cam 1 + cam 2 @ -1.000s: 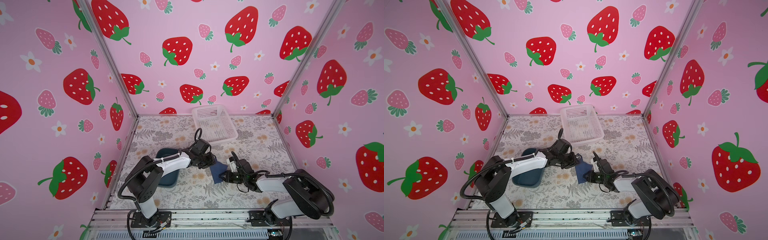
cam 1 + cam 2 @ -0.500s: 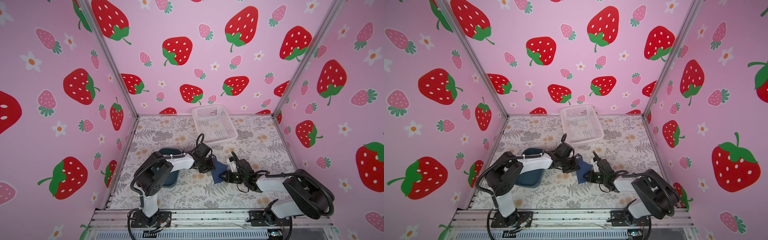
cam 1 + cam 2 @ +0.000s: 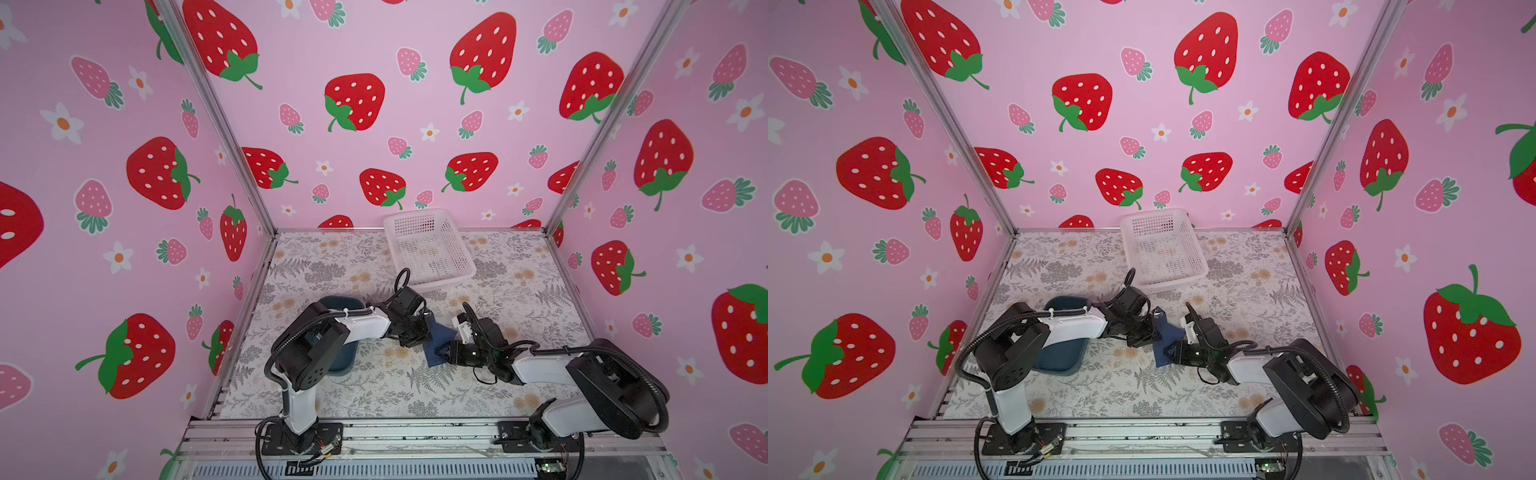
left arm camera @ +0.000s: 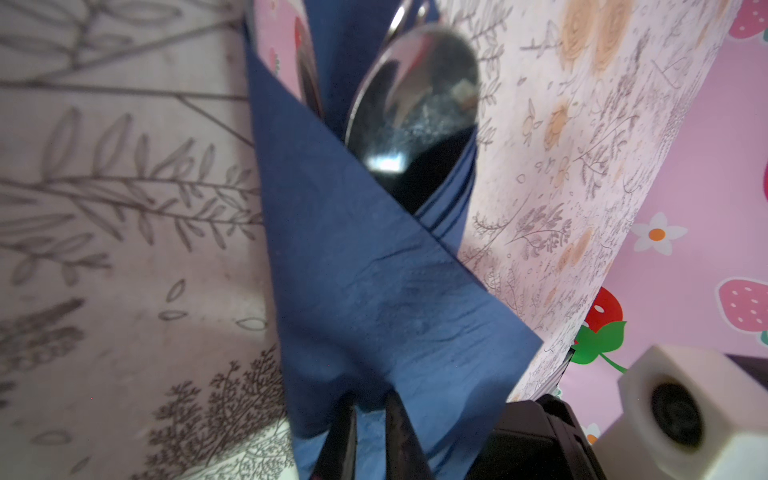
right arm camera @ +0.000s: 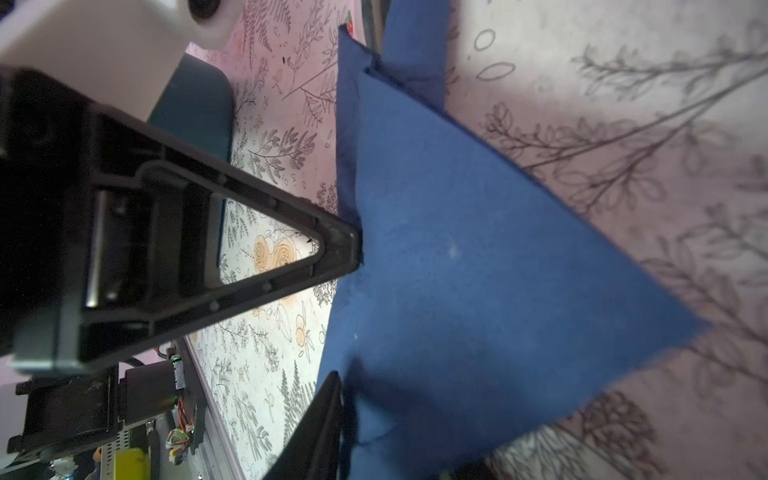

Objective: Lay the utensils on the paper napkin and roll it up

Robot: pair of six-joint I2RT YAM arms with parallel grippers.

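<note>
Item: thin dark navy blue paper napkin (image 3: 441,332), folded, lying on the floral-patterned bench (image 3: 374,395) between the two arms in both top views.
Contents: slim shiny silver metal utensils (image 4: 415,95) tucked inside the fold, with the spoon bowl showing at its open end.
Arm ends: left pincer (image 4: 370,415) clamped on a napkin corner; right pincer (image 5: 345,316) standing apart, one fingertip (image 5: 349,249) touching the napkin's edge.
Also present: teal rounded plastic tray (image 3: 343,362), partly hidden by the left arm; white perforated plastic basket (image 3: 415,215) at the rear.

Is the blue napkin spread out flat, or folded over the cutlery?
Folded. In the left wrist view the paper napkin wraps over itself, with the spoon bowl poking out of the fold.
</note>
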